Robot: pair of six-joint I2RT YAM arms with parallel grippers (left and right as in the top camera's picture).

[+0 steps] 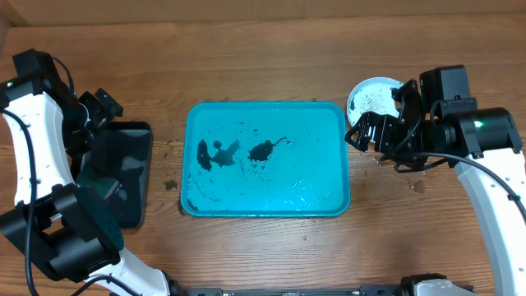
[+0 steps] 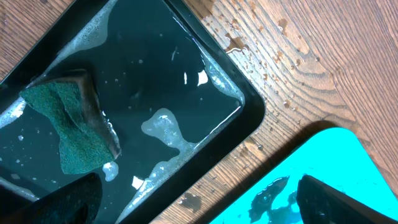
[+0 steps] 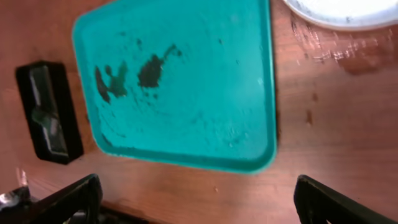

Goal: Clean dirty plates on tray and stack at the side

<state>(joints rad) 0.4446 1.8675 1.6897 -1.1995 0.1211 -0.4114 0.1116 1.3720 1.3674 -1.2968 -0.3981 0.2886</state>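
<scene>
Tray [image 1: 316,168] (smeared black), plate [image 1: 371,96] beside

Brown wood-grain table [image 1: 263,49], scattered water droplets.

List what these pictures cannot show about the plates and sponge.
Overhead: the right arm covers part of the small round white-centred plate; stack count unreadable.
Right wrist: the top edge cuts that plate off.
Overhead: the left arm hides part of the green sponge in the black rectangular plastic tray.
</scene>
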